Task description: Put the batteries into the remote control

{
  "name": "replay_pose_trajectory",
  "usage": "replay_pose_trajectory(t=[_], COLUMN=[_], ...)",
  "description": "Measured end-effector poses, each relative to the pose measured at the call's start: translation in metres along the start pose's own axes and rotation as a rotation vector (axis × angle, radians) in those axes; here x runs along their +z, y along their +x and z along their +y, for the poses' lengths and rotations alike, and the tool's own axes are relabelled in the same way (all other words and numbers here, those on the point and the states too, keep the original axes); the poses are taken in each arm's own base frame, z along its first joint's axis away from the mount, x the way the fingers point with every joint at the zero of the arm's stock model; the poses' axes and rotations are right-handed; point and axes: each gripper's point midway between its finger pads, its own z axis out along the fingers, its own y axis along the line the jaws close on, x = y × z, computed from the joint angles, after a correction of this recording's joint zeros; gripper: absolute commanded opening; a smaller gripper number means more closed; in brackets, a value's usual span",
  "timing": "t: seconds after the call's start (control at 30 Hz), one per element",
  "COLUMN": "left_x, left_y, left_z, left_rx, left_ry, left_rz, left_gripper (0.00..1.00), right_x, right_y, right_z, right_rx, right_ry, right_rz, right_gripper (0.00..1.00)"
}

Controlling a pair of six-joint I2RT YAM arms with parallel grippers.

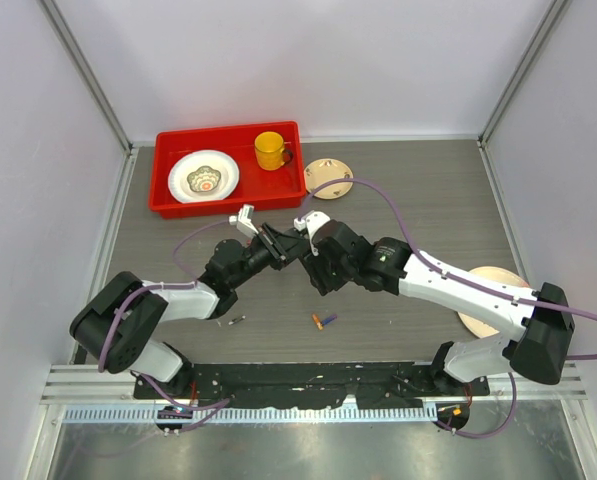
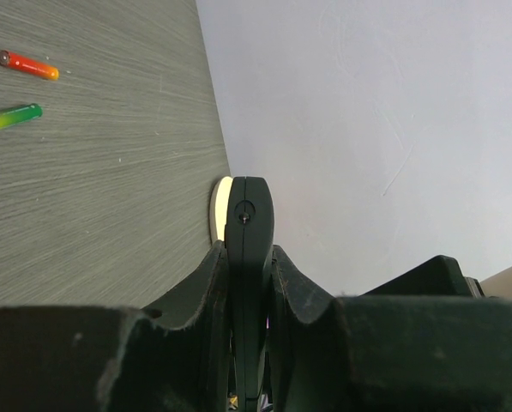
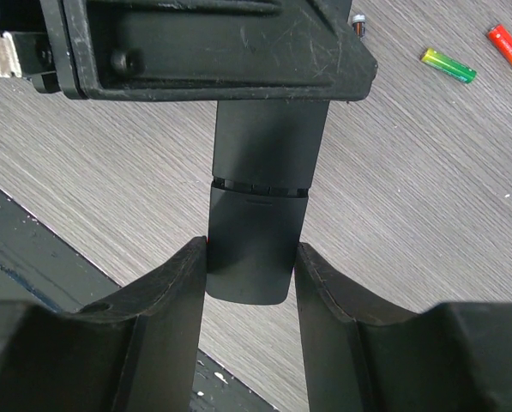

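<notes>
Left wrist view: the left fingers (image 2: 206,287) are pinched on the remote control (image 2: 249,219), which is seen edge-on and sticks out beyond their tips. Right wrist view: the remote control's flat black face runs from the left fingers down to the right fingers (image 3: 174,300). These sit tight against both long sides of its lower end, with no gap showing on either side. A thin seam crosses the face just above them. Top external view: the two arms meet tip to tip over the middle of the desk (image 1: 428,200), with the remote control between them. A red-orange battery (image 2: 30,64) and a green battery (image 2: 11,117) lie near each other on the desk, apart from the remote control. A red tray (image 1: 173,185) sits at the far left of the desk, with a yellow mug (image 1: 270,150) in it.
</notes>
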Motion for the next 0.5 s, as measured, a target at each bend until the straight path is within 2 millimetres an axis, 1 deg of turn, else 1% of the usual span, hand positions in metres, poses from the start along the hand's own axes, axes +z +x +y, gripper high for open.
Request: replay_pose_trajectory(t=[0.23, 0.33, 0.5], left_x=[0.0, -0.001, 0.0], left_y=[-0.004, -0.01, -0.016], left_z=[0.001, 0.003, 0.005], left_rx=[0.0, 0.001, 0.006], left_ry=[-0.002, -0.007, -0.011], left_rz=[-0.007, -0.022, -0.038], left_gripper=[0.0, 0.0, 0.0], right_x=[-0.005, -0.014, -0.032], right_y=[0.0, 0.0, -0.007], right_z=[0.0, -0.001, 0.0], right_rx=[0.004, 0.008, 0.033], right_ry=[-0.003, -0.01, -0.028], right_rz=[-0.006, -0.013, -0.061], right_gripper=[0.29, 0.29, 0.29])
